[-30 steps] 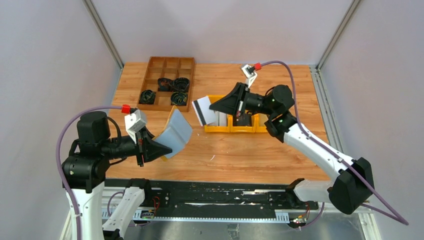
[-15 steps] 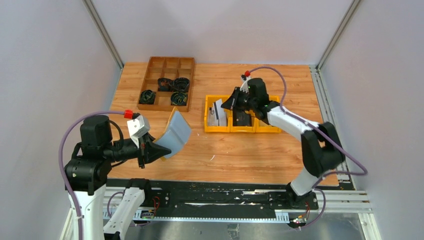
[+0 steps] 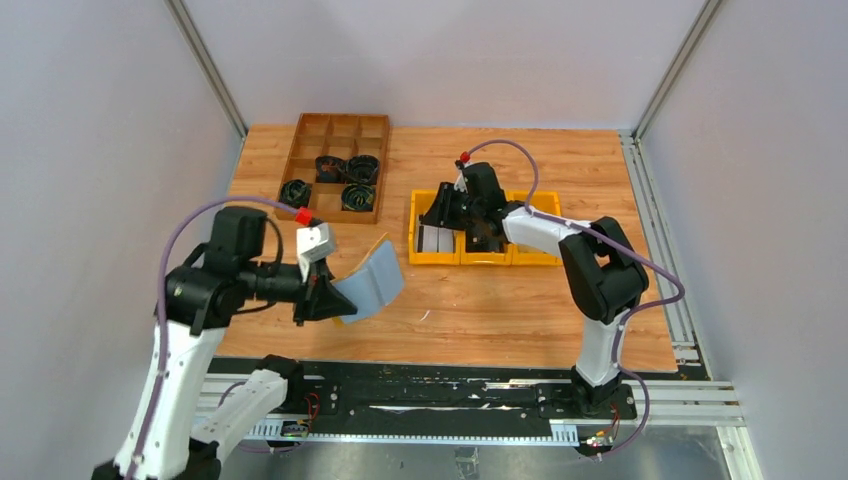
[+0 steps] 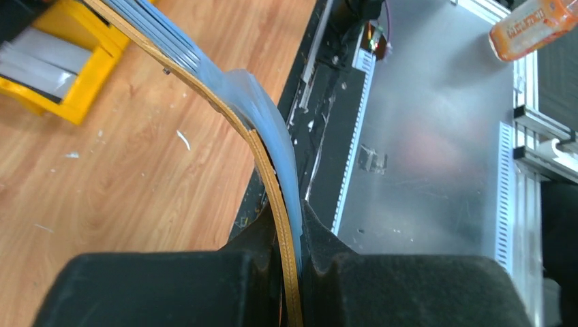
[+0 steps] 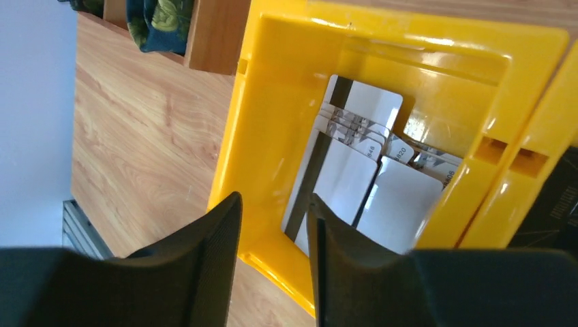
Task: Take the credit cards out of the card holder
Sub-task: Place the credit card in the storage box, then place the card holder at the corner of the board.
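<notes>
Near the front-left edge of the table (image 3: 480, 300), the left gripper (image 3: 335, 298) is clamped on the card holder (image 3: 372, 288) and holds it off the wood. Left wrist view: the two black fingers (image 4: 170, 286) pinch one end of the holder. Its mustard-yellow cover (image 4: 267, 170) bends in an arc up and away from the jaws, and the pale blue transparent sleeves (image 4: 238, 85) lie against the cover's inner side. The holder is open and tilted, with its free end pointing toward the yellow bin (image 3: 435, 260); holder and bin are apart. Whether the sleeves hold any card cannot be told.

Right of centre, the right gripper (image 3: 436, 216) hangs over the yellow bin, the leftmost of a row of such bins, well apart from the card holder. Right wrist view: its jaws stand slightly parted with nothing between them. Beyond the gap, several white credit cards (image 5: 402, 204) lie inside the bin, overlapping and leaning against its wall, one of them showing a dark stripe. A wooden tray (image 3: 312, 130) containing dark rolled items (image 3: 362, 168) stands farther back on the table, just beside the bin's far left corner.
</notes>
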`<act>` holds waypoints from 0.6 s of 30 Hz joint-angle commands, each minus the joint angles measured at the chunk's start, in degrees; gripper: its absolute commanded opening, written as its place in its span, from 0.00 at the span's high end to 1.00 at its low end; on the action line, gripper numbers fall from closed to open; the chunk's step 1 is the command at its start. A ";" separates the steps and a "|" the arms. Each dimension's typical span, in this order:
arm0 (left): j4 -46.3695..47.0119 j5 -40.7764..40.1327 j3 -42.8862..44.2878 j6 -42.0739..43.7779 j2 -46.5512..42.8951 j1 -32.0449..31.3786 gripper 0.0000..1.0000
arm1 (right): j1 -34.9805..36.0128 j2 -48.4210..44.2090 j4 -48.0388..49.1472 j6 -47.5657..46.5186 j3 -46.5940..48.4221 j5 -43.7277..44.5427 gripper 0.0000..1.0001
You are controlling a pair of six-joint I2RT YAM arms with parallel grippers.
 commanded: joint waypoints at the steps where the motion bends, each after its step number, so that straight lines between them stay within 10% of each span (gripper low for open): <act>1: 0.81 -8.61 1.20 1.87 10.13 -6.47 1.00 | 0.95 -3.35 0.32 -1.98 0.32 4.67 0.45; 5: -1.06 -19.15 1.33 7.91 19.64 -12.21 1.00 | 1.08 -10.31 0.05 -3.67 -2.84 7.67 0.28; 18: -6.50 -44.52 1.61 29.27 52.16 -14.86 0.89 | -0.80 -31.09 -4.47 -9.00 -10.78 15.38 0.22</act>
